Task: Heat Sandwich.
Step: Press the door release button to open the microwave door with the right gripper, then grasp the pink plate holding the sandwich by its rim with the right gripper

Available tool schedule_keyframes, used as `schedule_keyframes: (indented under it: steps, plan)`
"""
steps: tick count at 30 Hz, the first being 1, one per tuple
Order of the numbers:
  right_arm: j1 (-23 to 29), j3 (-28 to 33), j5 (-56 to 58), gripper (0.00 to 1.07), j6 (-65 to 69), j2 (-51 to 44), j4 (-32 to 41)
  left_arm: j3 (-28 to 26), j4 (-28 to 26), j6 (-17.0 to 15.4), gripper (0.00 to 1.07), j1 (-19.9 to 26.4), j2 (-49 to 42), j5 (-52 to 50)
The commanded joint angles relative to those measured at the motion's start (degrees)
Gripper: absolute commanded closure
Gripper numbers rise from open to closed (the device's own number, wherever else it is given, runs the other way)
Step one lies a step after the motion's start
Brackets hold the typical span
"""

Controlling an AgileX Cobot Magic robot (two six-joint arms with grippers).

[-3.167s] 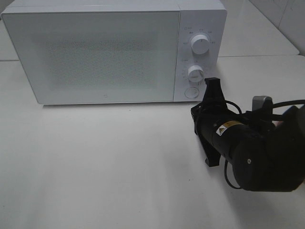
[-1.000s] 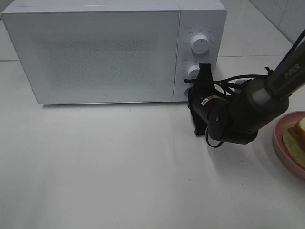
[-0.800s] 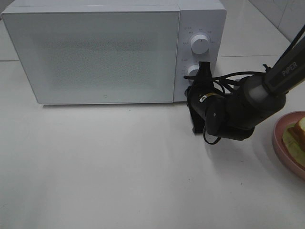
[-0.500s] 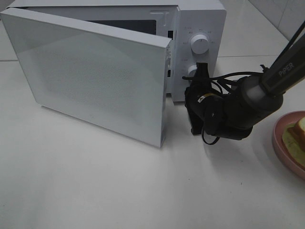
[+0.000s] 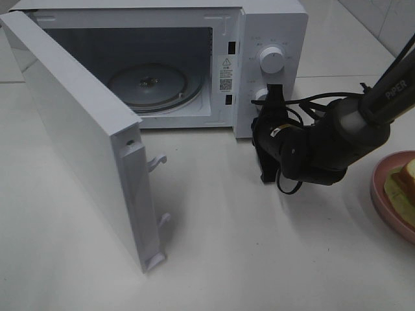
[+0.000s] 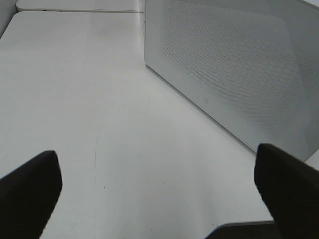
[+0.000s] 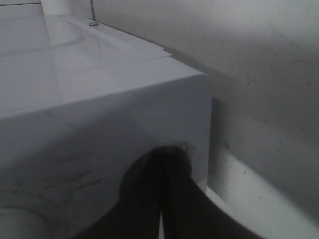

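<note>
At the microwave panel, right gripper pinched shut on nothing, arm reaching low; left gripper wide open. Sandwich well to the right of the right one, cropped, heading unclear.

White box-shaped microwave oven; its flat white door, fine grey dot mesh; round grey glass turntable. Round pink plate. Small sandwich: tan-brown crust, pale yellow-green layer. Black robot arm. White surface.
</note>
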Motion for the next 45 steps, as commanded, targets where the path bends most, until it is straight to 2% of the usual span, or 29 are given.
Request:
schedule_keyframes:
  steps: [1, 19, 30, 38, 43, 45]
  plan:
    - [-1.7, -2.1, -6.8, 1.06, -0.4, -1.7, -3.3, 0.1, -0.1, -0.1, 0.09, -0.3, -1.0, -0.2]
    - [-0.3, 7.1, 6.6, 1.04, 0.6, -8.3, -6.1, 0.1, -0.1, -0.1, 0.09, -0.3, -1.0, -0.2]
    - [-0.3, 14.3, 8.1, 1.04, -0.5, -14.7, -10.5, 0.1, -0.1, -0.1, 0.09, -0.3, -1.0, -0.2]
    - [-0.3, 18.0, 15.9, 1.02, -3.5, -22.2, -15.1, 0.1, -0.1, -0.1, 0.09, -0.3, -1.0, -0.2]
    - [-0.3, 18.3, 22.3, 1.01, -6.2, -25.7, -21.4, 0.1, -0.1, -0.1, 0.09, -0.3, -1.0, -0.2]
    - [-0.3, 18.3, 25.9, 1.01, -7.3, -27.9, -26.4, 0.1, -0.1, -0.1, 0.09, -0.3, -1.0, -0.2]
